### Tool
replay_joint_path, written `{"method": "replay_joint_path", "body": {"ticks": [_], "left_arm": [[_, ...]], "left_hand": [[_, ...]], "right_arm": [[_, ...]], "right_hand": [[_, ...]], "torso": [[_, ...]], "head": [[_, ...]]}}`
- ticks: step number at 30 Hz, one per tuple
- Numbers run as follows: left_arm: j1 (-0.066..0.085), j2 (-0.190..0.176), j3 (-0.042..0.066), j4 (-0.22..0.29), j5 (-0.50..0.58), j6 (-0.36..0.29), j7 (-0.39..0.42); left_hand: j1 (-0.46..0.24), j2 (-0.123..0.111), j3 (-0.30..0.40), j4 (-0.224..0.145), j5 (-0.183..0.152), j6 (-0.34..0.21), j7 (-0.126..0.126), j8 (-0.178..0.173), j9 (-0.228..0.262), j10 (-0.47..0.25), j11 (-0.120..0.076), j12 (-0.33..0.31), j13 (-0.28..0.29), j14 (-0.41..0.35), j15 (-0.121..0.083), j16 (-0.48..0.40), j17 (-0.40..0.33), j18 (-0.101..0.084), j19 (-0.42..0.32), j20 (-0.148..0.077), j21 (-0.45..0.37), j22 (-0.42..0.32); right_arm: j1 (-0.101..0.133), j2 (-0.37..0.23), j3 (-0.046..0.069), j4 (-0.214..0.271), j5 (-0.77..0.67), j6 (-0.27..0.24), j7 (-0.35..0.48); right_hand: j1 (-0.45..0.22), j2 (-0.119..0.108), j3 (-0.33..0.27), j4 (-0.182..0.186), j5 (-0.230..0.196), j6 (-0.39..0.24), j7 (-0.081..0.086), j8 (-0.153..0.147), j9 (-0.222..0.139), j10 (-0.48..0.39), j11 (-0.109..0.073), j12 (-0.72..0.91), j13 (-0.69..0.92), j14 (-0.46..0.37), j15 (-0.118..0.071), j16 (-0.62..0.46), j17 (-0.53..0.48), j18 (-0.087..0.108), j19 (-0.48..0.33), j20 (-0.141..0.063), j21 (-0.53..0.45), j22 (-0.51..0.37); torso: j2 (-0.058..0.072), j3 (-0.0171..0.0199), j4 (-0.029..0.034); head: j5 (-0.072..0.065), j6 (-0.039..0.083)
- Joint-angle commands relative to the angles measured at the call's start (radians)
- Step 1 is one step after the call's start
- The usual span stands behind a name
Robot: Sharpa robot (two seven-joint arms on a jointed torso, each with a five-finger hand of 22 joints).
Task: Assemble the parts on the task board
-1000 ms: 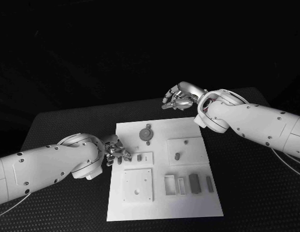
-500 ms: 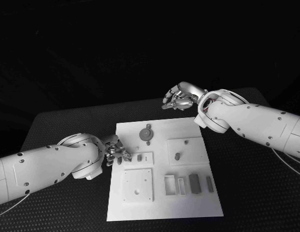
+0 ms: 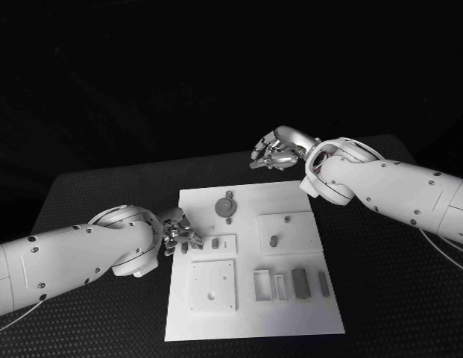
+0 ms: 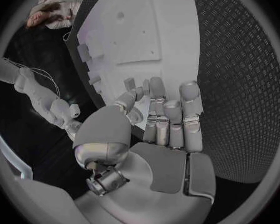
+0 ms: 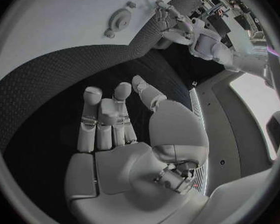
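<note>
Task board (image 3: 296, 309) lies mid-table, grey parts (image 3: 298, 283) resting in its recesses. Left hand (image 3: 177, 233) sits at the board's left edge, right hand (image 3: 277, 149) beyond its far edge; the left grips a small part, the right is empty and partly open. Recommend the left hand line up the held part squarely before releasing
</note>
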Motion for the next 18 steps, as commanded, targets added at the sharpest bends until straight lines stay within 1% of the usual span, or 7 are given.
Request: {"method": "replay_joint_path", "body": {"ticks": [1, 9, 18], "left_arm": [[-0.003, 0.003, -0.001, 0.003, -0.027, 0.009, -0.013], [-0.003, 0.005, -0.001, 0.007, -0.044, 0.030, -0.018], [-0.004, 0.006, -0.001, 0.008, -0.069, 0.038, -0.020]], "left_hand": [[0.007, 0.003, 0.140, -0.137, 0.003, 0.024, 0.015, 0.004, -0.001, 0.008, -0.003, 0.006, 0.002, 0.001, -0.008, 0.004, 0.001, 0.043, 0.001, -0.008, -0.002, 0.015], [0.002, -0.002, 0.139, -0.135, 0.007, 0.028, 0.013, 0.007, 0.001, 0.011, -0.004, 0.011, 0.004, 0.005, -0.009, 0.006, 0.002, 0.042, 0.006, -0.009, -0.002, 0.015], [-0.001, -0.010, 0.139, -0.134, 0.008, 0.036, 0.009, 0.012, 0.003, 0.017, -0.008, 0.020, 0.007, 0.011, -0.012, 0.011, 0.004, 0.042, 0.013, -0.012, -0.001, 0.016]], "right_arm": [[-0.001, 0.000, 0.001, 0.002, 0.000, 0.012, 0.009], [-0.001, -0.001, 0.001, 0.003, 0.001, 0.012, 0.009], [-0.001, -0.002, 0.001, 0.003, 0.001, 0.012, 0.009]], "right_hand": [[-0.009, 0.002, -0.002, 0.003, -0.001, -0.008, 0.002, -0.005, 0.001, -0.003, 0.002, -0.005, 0.002, 0.000, 0.004, -0.006, 0.001, 0.012, 0.003, -0.004, -0.004, 0.017], [-0.009, 0.002, -0.002, 0.003, -0.001, -0.008, 0.002, -0.005, 0.002, -0.003, 0.002, -0.005, 0.002, 0.000, 0.004, -0.006, 0.001, 0.012, 0.003, -0.004, -0.004, 0.017], [-0.009, 0.002, -0.002, 0.003, -0.001, -0.008, 0.002, -0.005, 0.002, -0.003, 0.002, -0.005, 0.002, 0.000, 0.004, -0.006, 0.001, 0.012, 0.003, -0.004, -0.004, 0.017]], "torso": [[0.000, 0.0008, -0.0004], [-0.001, 0.0014, -0.0012], [0.000, 0.0011, -0.0009]], "head": [[0.001, 0.001], [0.003, 0.000], [0.003, 0.000]]}}
